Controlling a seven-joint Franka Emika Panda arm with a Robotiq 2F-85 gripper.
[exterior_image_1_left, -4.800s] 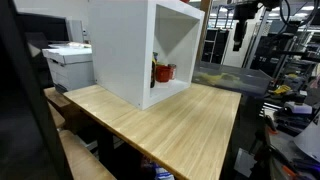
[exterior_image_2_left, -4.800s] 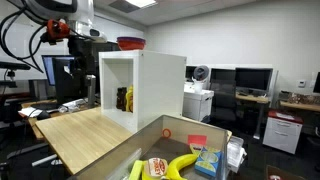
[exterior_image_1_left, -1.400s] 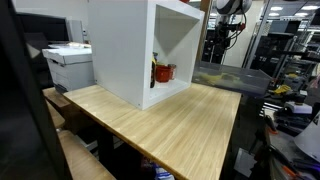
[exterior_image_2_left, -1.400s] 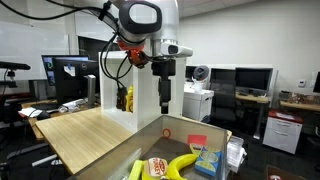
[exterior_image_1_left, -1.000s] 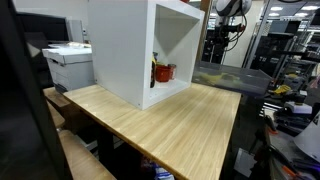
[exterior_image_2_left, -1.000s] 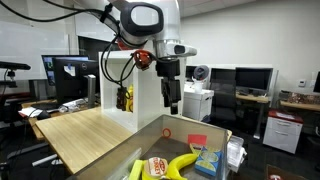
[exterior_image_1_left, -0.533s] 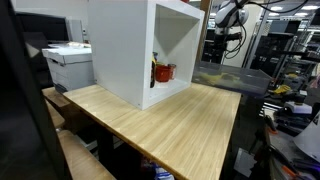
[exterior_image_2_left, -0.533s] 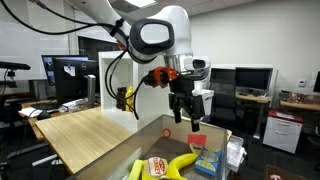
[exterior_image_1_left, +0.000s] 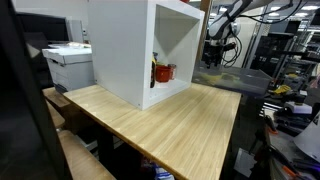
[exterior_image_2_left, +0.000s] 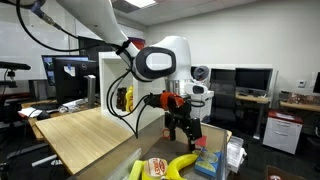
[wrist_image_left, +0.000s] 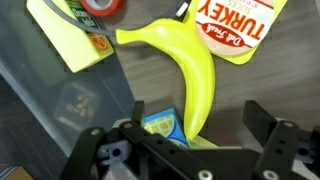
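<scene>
White cabinet (exterior_image_1_left: 140, 50) on your table (exterior_image_1_left: 170, 125), bin (exterior_image_2_left: 218, 131) beside it, your gripper (exterior_image_2_left: 183, 128) over the bin, jaws spread wide, holding nothing, 1 banana (wrist_image_left: 195, 70) lying in the bin right below, turkey pack (wrist_image_left: 235, 25) just beside it.

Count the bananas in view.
1. The banana lies in the bin, beside the turkey packet and the blue box. Others may be hidden underneath.

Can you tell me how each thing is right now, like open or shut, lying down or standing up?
gripper, open, holding nothing, over the bin.
banana, unpeeled, lying flat.
turkey packet, lying flat, label up.
tape roll, lying flat.
white cabinet, upright, front open.
</scene>
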